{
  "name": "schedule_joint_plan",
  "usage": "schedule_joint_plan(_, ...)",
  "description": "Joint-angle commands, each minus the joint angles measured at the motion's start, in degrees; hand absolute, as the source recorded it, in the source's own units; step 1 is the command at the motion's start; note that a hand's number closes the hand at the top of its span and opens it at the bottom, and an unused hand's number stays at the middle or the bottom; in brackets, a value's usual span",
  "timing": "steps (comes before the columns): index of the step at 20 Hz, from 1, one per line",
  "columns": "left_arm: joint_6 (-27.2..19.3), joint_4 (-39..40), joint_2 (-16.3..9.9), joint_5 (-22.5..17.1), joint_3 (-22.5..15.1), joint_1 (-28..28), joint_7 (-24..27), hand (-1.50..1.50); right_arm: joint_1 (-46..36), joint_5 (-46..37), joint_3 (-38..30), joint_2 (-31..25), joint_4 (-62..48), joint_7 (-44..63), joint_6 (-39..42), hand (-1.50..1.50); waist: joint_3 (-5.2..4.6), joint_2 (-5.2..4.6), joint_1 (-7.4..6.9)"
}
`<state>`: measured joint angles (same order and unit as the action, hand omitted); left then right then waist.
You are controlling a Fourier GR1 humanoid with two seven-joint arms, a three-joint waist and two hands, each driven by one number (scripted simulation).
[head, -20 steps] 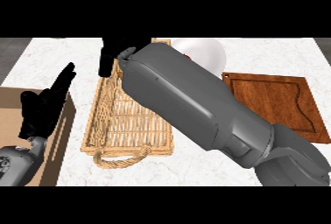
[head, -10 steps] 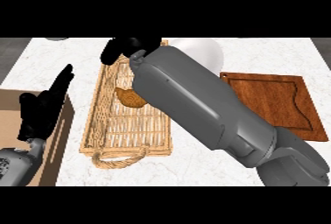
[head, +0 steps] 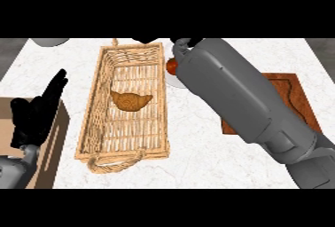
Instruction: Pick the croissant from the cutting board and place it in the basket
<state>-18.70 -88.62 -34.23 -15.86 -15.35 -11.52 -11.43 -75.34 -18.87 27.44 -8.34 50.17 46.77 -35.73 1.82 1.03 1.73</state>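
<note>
The croissant [head: 131,101] lies inside the basket [head: 98,84], in its upper half, left of centre frame. The board [head: 294,95] sits at right, mostly behind the right forearm. The right hand [head: 183,42] is cut off at top; its fingers cannot be judged. The left hand [head: 36,113] rests at left, fingers straight.
</note>
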Motion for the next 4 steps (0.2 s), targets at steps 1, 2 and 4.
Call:
schedule_joint_plan(1, 1.11, 6.38, 1.63, -1.04, 0.15, 1.78, -0.28, 0.00, 6.36, 1.43, -2.24, -4.99, 6.80, 1.10, -0.16, -1.50, -1.76, -0.55, 1.78)
schedule_joint_plan(2, 0.82, 6.96, 1.95, -0.44, -0.07, 3.10, 1.58, 0.00, 7.02, 2.30, -2.36, -6.59, 9.46, 1.16, 2.36, -1.50, -1.79, -0.46, 1.93)
schedule_joint_plan(4, -1.11, 5.55, 2.96, 0.30, -0.89, 1.15, -0.48, 0.00, 13.14, 4.31, -3.53, -10.73, 12.80, -3.33, 3.13, -1.50, -1.69, -0.78, 2.58)
